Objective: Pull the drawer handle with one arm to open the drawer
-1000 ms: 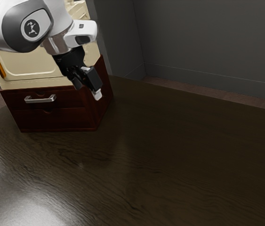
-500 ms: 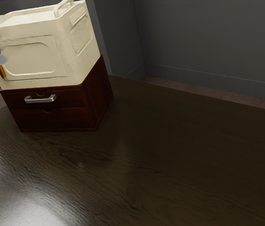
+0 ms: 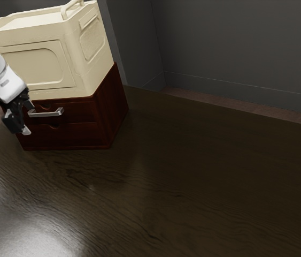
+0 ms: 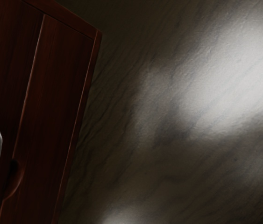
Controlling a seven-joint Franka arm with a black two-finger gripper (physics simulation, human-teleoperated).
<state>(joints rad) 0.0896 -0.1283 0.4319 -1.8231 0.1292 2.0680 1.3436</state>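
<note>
The tool has moved down from beside the cream bin to near the handle, fingers apart, grasping nothing. The closed upper drawer is in a cabinet by the desk's far edge. Approach seems underway; next, center on the handle, then grip.

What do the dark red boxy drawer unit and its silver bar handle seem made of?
The drawer unit looks like satin-varnished wood, from faint grain-like streaks on its front. The handle seems polished metal, judging by its bright highlights, though coated plastic could look alike.
</note>
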